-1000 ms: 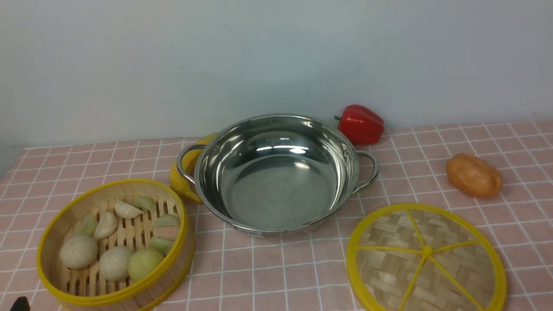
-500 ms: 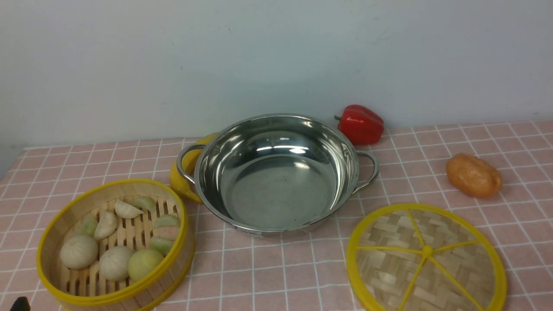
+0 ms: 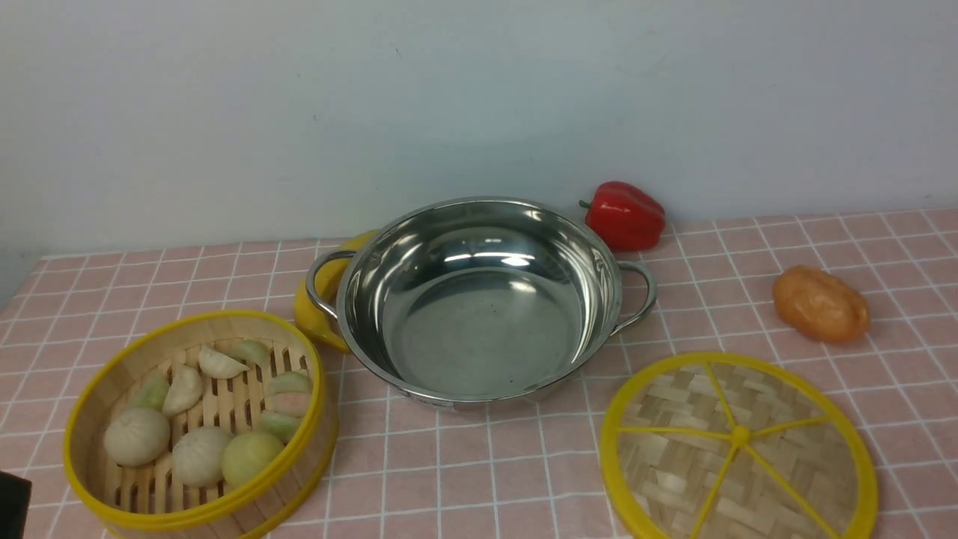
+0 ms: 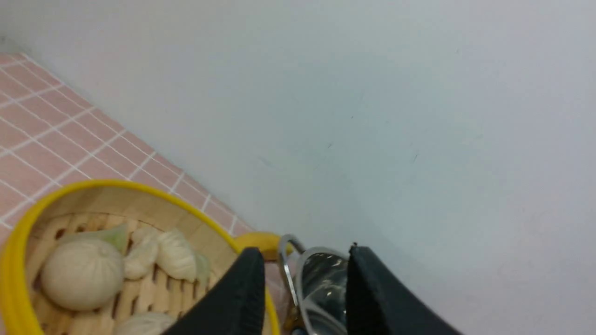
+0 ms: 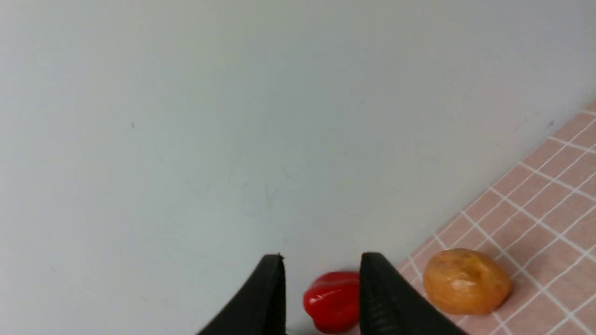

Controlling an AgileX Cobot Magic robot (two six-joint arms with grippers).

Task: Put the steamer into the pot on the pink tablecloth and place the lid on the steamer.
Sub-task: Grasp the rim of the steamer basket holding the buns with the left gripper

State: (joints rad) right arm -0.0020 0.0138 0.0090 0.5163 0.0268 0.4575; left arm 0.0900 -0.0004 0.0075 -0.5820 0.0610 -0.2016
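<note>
**Both grippers released; steamer, pot and lid lie apart**

Left gripper (image 4: 306, 253): black fingers spread, nothing between them. The round bamboo steamer with yellow rims (image 3: 179, 332), toy buns inside, sits on the pink white-gridded tablecloth (image 3: 479, 479) close under one fingertip, untouched. The shiny steel two-handled pot (image 3: 479, 329) shows through the finger gap, beyond the tips.

Right gripper (image 5: 322, 257): fingers likewise parted, holding nothing. A glossy red pepper (image 5: 331, 300) shows past its gap, and an orange lumpy piece (image 5: 465, 281) lies outside one finger. The flat woven yellow-spoked lid (image 3: 737, 449) lies near the pot, outside the right wrist view.

Versus half a second ago: the dark block (image 3: 13, 505) beside the steamer has grown. Objects unmoved.
</note>
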